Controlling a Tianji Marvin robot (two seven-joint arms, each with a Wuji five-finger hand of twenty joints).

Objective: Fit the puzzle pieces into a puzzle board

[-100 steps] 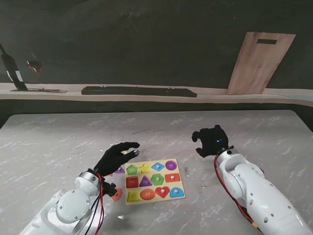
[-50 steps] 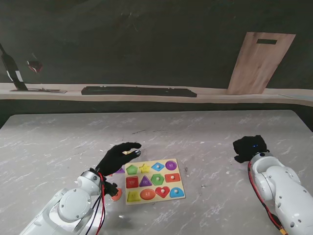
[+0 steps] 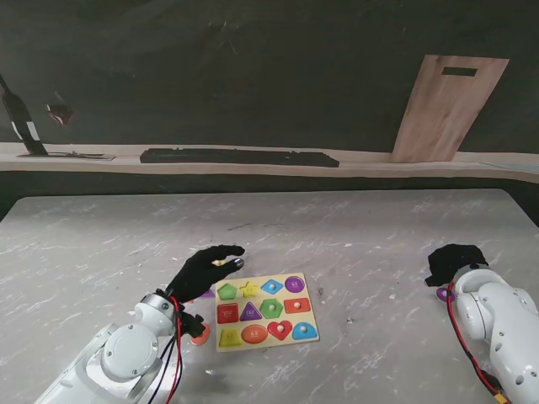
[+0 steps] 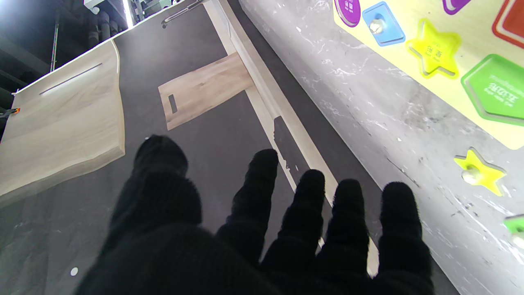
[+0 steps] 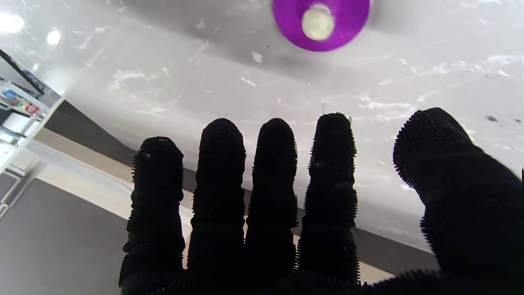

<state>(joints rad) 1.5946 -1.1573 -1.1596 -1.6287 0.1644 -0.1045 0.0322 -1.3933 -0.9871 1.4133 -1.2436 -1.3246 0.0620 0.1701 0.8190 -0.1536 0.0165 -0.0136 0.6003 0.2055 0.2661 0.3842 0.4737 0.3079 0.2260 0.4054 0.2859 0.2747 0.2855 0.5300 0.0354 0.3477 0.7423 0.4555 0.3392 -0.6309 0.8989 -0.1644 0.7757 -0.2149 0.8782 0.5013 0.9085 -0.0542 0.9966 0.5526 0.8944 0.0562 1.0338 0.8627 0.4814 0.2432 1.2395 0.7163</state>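
The yellow puzzle board (image 3: 308,310) lies in front of me with coloured shape pieces set in it. My left hand (image 3: 206,268) hovers by its far left corner, fingers spread and holding nothing. In the left wrist view a loose yellow star piece (image 4: 478,172) and a green piece (image 4: 516,229) lie on the table beside the board (image 4: 413,10). My right hand (image 3: 455,263) is far to the right, open, just beyond a round purple piece (image 3: 444,294). That purple piece (image 5: 321,24) with its pale knob lies on the table ahead of the spread fingers (image 5: 272,172).
An orange-red piece (image 3: 200,334) lies by my left forearm, and a purple piece (image 3: 206,292) peeks out beside the left hand. A ragged black strip (image 3: 240,156) and a leaning wooden board (image 3: 446,109) sit on the shelf behind the marble table (image 3: 354,227).
My right hand has swung from near the board out to the right and nearer to me, ending by the purple piece. The left hand has barely shifted.
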